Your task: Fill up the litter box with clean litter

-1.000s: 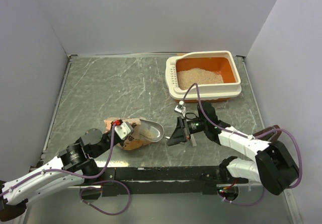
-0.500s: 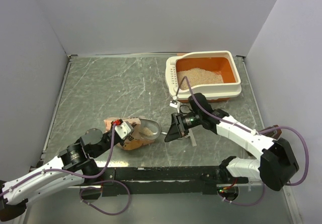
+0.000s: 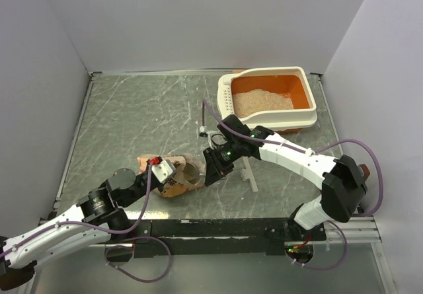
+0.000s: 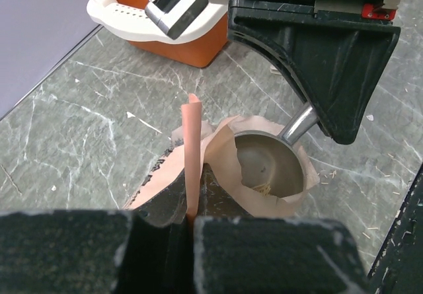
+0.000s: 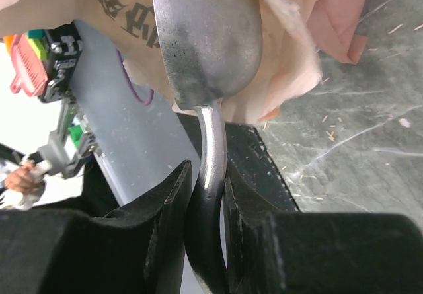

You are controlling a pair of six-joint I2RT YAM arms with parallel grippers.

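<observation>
Pinching an upright fold of the tan paper bag [image 4: 221,150], the left gripper [image 4: 192,216] has its jaws closed on the paper. The right gripper [image 5: 206,191] clamps its jaws on the handle of the metal scoop [image 4: 268,165], whose bowl sits inside the bag's open mouth. The litter box [image 3: 291,117] stands at the far right of the bench [image 3: 132,122], well apart from the bag, with clean litter [image 3: 261,101] piled in its orange basin.
</observation>
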